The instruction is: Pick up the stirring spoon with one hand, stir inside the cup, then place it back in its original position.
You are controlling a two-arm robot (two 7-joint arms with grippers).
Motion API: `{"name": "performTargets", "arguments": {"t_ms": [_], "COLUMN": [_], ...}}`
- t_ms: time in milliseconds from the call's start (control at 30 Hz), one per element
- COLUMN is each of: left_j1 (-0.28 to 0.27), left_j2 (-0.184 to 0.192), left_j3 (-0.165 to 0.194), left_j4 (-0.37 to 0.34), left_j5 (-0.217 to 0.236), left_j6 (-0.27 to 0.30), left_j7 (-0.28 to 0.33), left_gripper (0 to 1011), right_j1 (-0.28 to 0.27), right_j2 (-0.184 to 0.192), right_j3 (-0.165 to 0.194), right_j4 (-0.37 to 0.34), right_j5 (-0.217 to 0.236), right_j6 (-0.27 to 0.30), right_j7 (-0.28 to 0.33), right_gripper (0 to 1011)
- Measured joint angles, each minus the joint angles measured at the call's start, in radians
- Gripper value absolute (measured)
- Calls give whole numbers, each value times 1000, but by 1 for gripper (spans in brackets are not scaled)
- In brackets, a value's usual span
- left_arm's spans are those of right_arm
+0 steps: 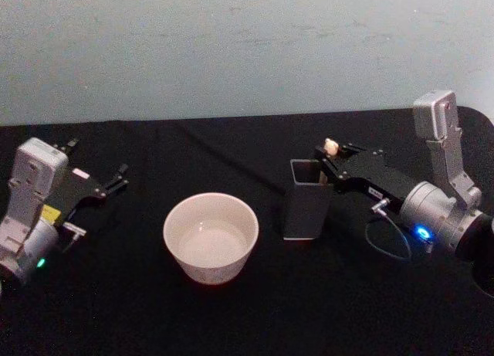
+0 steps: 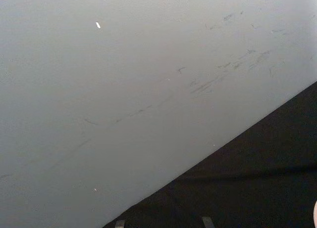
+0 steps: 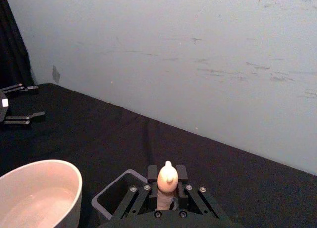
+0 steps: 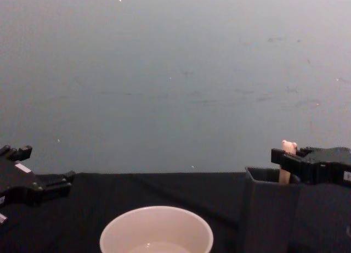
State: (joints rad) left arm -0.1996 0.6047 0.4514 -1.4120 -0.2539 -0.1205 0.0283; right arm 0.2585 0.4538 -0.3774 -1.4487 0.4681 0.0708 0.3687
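Cream-white and wide, the cup sits near the middle of the black bench. Just right of it, the dark grey holder carries the stirring spoon upright, bear head above the rim. The right end effector is clamped on the handle just below that head. The left end effector is at the left, well apart from the cup, fingers spread wide.

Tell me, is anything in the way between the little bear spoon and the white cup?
Nothing visible. The stirring spoon stands in the dark holder, gripped by the right tool, and need only clear its wall. Bare black table lies between holder and the cup. The left tool sits parked on the cup's far side.
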Motion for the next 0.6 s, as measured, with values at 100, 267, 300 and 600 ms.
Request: {"name": "performTargets", "arguments": {"t_ms": [100,267,300,600], "left_j1": [0,0,0,0], "left_j2": [0,0,0,0], "left_j3": [0,0,0,0], "left_j4": [0,0,0,0], "left_j5": [0,0,0,0], "left_j6": [0,0,0,0], "left_j7": [0,0,0,0], "left_gripper": [1001,1001,1001,1002], "right_j1": [0,0,-2,-24], "right_j2": [0,0,-2,-8], "right_j3": [0,0,4,33], "right_j4": [0,0,-2,-52], "right_j5": [0,0,0,3], "right_j6": [0,0,-1,-27], "right_j7": [0,0,2,34], "right_gripper": [214,214,214,214]}}
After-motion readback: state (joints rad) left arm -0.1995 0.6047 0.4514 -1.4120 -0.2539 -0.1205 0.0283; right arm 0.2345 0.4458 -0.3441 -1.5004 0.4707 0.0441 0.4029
